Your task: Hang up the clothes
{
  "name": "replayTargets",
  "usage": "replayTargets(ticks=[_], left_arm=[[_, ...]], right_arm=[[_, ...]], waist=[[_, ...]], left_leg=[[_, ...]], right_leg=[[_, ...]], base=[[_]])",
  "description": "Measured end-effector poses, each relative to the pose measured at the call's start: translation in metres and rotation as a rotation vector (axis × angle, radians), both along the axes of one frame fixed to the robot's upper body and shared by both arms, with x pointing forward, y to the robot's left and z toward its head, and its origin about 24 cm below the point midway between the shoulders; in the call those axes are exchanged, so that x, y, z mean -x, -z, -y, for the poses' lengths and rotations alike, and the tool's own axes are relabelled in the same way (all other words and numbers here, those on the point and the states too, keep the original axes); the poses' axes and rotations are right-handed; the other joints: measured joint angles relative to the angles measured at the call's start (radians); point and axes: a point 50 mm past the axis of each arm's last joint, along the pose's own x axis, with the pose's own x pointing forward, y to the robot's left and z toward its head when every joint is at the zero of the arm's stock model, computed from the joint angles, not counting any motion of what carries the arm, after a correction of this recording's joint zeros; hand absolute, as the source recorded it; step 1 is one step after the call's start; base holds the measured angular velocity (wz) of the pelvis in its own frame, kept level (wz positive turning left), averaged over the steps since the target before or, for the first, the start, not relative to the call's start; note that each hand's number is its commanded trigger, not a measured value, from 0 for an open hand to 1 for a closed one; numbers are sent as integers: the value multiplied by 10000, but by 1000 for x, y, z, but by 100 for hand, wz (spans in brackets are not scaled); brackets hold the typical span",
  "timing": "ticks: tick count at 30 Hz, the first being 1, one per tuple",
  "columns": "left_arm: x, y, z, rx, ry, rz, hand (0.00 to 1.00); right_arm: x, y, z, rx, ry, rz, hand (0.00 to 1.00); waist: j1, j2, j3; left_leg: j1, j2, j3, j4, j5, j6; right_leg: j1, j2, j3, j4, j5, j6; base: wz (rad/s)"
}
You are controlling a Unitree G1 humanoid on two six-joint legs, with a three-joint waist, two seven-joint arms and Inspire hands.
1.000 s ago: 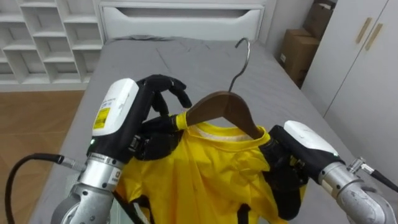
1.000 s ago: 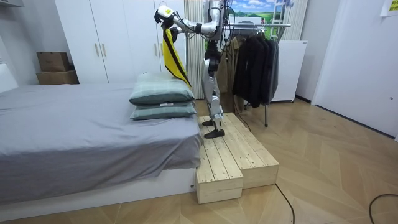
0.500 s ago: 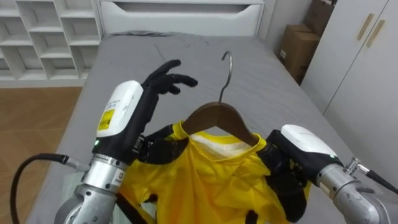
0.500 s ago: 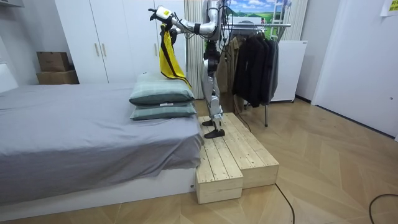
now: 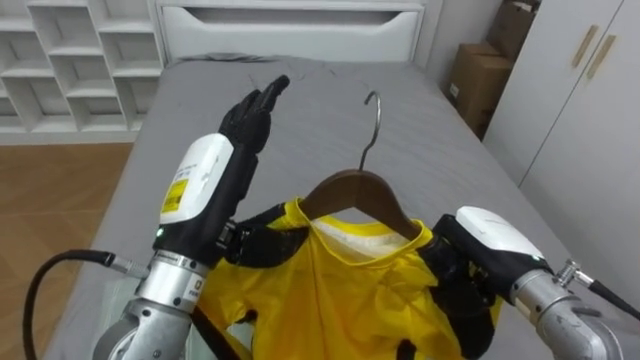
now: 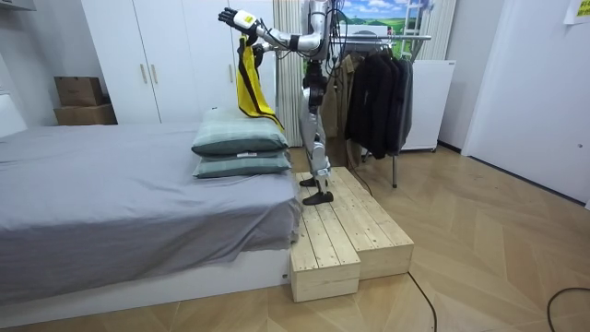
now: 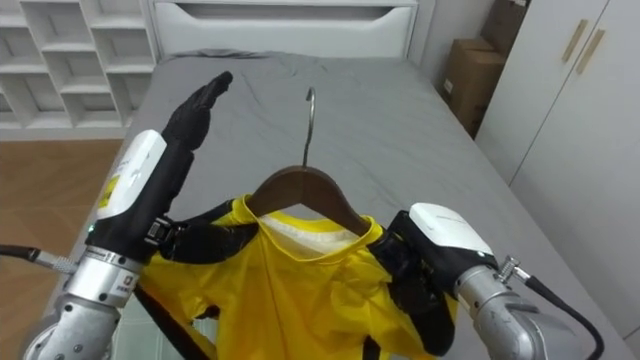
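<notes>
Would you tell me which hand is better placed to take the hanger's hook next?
Probably left: the left hand is open, raised beside the hook, while the right hand grips the shirt at its shoulder.

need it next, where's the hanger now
Left eye view, centre: the wooden hanger sits inside the yellow shirt, between the left hand and right hand.

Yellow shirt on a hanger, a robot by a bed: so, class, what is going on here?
The robot stands on a wooden platform between the bed and a clothes rack of dark garments. It holds a yellow shirt on a wooden hanger up over the bed. Its right hand is curled on one shoulder of the shirt; its left hand is open, fingers straight, raised beside the hanger's hook. The shirt is not yet on the rack.
</notes>
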Motion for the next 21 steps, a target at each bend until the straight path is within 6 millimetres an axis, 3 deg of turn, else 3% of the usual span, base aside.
replayTargets(ticks=[9,17,21], left_arm=[[2,6,-2,103,-71,-291,0],[2,16,-5,467,-354,-609,0],[2,20,-4,714,-392,-807,0]], right_arm=[[2,6,4,-78,198,1,100],[7,45,26,-1328,1825,-811,100],[7,47,29,-1522,2209,-677,100]], waist=[[10,-37,-17],[5,-68,-31],[2,22,-32]], left_leg=[[46,-4,-61,30,0,0],[70,-11,-173,72,0,1],[42,-13,-156,74,1,1]], right_leg=[[80,4,-14,2,0,0],[201,-2,-85,1,0,0],[152,-1,-54,14,0,0]], base=[[0],[4],[0]])
